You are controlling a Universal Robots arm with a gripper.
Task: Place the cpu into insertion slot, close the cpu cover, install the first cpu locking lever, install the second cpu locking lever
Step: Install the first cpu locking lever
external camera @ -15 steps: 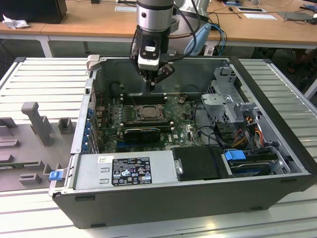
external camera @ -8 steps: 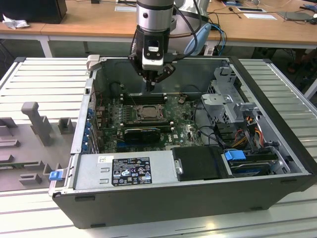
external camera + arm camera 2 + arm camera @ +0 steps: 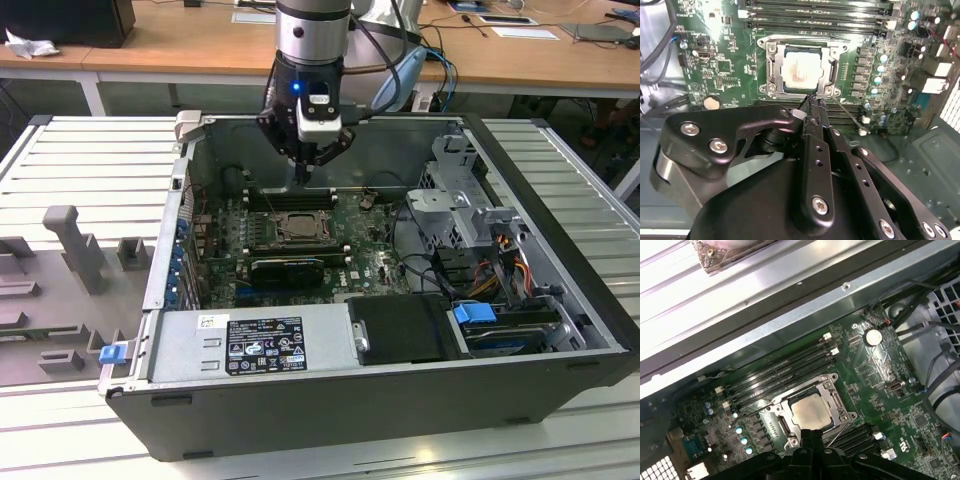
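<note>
The cpu [image 3: 800, 70] lies flat in the insertion slot [image 3: 297, 228] on the green board, its pale silver face up. The cpu cover [image 3: 774, 65] lies down around it as a silver frame. In the first wrist view the cpu [image 3: 812, 412] shows through the window of the cover [image 3: 834, 396]. My gripper [image 3: 812, 98] hangs just above the socket's edge, fingers pressed together with nothing seen between them. A thin wire locking lever [image 3: 847, 115] sticks out at an angle from the socket corner, right beside the fingertips. From outside, the gripper [image 3: 303, 178] sits over the socket's far side.
Long black memory slots [image 3: 815, 12] run along both sides of the socket. The case's far wall [image 3: 400, 150] stands close behind the arm. A drive cage and cables [image 3: 480, 240] fill the exterior view's right, and the power supply [image 3: 250, 345] sits at the front.
</note>
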